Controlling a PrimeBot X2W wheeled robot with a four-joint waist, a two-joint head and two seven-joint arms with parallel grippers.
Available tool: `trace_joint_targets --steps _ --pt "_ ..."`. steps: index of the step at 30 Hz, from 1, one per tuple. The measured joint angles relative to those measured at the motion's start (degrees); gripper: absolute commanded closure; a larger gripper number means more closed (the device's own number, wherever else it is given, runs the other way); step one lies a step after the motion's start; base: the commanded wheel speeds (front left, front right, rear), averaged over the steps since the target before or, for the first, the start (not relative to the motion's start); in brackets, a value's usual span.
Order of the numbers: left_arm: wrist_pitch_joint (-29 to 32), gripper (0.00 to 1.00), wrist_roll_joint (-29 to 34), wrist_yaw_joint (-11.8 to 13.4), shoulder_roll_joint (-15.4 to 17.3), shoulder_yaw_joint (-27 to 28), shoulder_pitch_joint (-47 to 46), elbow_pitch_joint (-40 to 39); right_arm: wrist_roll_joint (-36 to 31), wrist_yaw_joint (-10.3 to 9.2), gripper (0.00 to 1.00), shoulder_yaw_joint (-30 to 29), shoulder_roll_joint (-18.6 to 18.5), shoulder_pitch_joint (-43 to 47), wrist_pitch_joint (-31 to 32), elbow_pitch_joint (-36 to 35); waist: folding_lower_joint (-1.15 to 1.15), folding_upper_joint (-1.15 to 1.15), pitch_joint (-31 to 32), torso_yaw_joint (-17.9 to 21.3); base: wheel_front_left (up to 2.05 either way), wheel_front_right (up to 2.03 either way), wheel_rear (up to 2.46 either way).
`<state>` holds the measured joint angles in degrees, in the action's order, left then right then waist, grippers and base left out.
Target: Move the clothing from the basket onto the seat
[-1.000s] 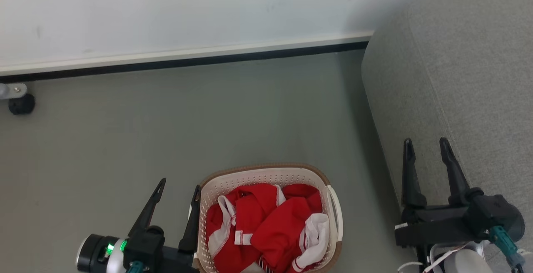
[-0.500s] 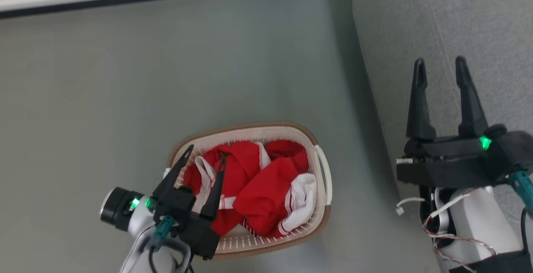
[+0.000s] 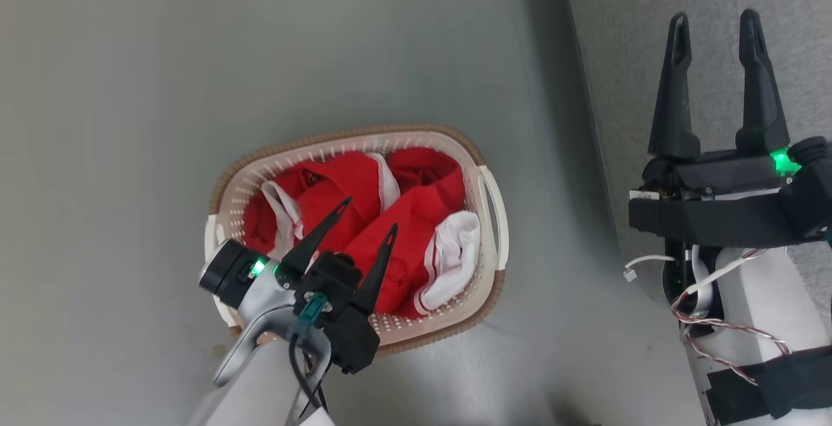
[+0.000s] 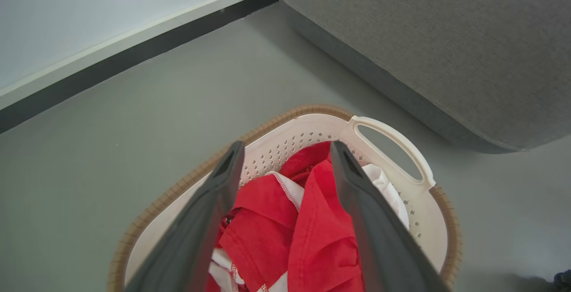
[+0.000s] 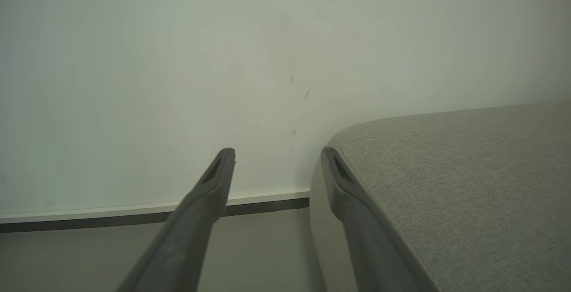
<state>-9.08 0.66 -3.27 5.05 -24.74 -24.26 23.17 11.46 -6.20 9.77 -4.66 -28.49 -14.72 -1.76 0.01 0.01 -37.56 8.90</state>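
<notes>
Red clothing (image 3: 416,218) fills the basket (image 3: 364,133) at frame centre, just beneath the nearer left fingers (image 3: 322,231), spread open; right fingers (image 3: 676,88), open too, hover over the seat (image 3: 617,23).

The right gripper (image 5: 277,150) holds its jaws wide apart, facing a pale wall (image 5: 178,60) and dark skirting (image 5: 89,225). The grey seat (image 5: 446,185) lies at right, perhaps under one jaw.

a smooth grey-green floor (image 3: 130,88) runs to a plain pale wall (image 5: 134,60) with a few small marks. a white skirting board (image 4: 134,42) over a black strip (image 4: 134,60) lines its foot. the grey fabric seat (image 5: 446,171) stands by that wall. the light is soft.
</notes>
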Motion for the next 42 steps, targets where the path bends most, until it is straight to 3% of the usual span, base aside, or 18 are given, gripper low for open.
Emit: trace_joint_targets --steps 10,19,38,39,40,41,42 --pt "1.2 0.0 2.94 -1.35 -0.57 -3.78 -5.65 4.08 0.1 0.16 0.0 0.22 0.38 -5.63 -0.01 -1.31 0.0 0.01 -8.53 2.11 0.0 0.0 0.0" --pt "0.77 0.0 2.99 -1.3 -0.56 -2.94 -8.72 8.49 0.12 0.21 0.0 0.59 0.78 -8.09 -0.01 0.0 -0.01 0.0 -14.36 4.46 0.0 0.0 0.0" --pt "1.01 0.0 2.96 0.25 0.75 -0.45 -13.26 17.72 0.68 0.24 0.0 1.45 1.32 -8.56 -0.01 1.72 -0.02 -0.01 -17.73 8.26 0.0 0.0 0.0" --pt "1.0 0.22 2.96 0.25 0.66 -0.51 -13.34 18.07 0.7 0.24 0.0 1.43 1.32 -8.56 -0.01 1.82 -0.02 -0.01 -17.75 8.34 0.0 0.0 0.0" --pt "1.0 0.56 2.96 0.25 0.6 -0.56 -13.39 18.53 0.7 0.24 0.0 1.43 1.34 -8.56 -0.01 1.91 -0.02 -0.01 -17.77 8.42 0.0 0.0 0.0" --pt "1.0 0.74 2.96 0.25 0.58 -0.63 -13.44 18.94 0.7 0.24 0.0 1.43 1.35 -8.56 -0.01 1.99 -0.02 -0.01 -17.77 8.49 0.0 0.0 0.0" --pt "1.0 1.0 2.96 0.25 0.56 -0.67 -13.53 19.26 0.7 0.24 0.0 1.41 1.35 -8.56 -0.01 2.08 -0.02 -0.01 -17.75 8.54 0.0 0.0 0.0"
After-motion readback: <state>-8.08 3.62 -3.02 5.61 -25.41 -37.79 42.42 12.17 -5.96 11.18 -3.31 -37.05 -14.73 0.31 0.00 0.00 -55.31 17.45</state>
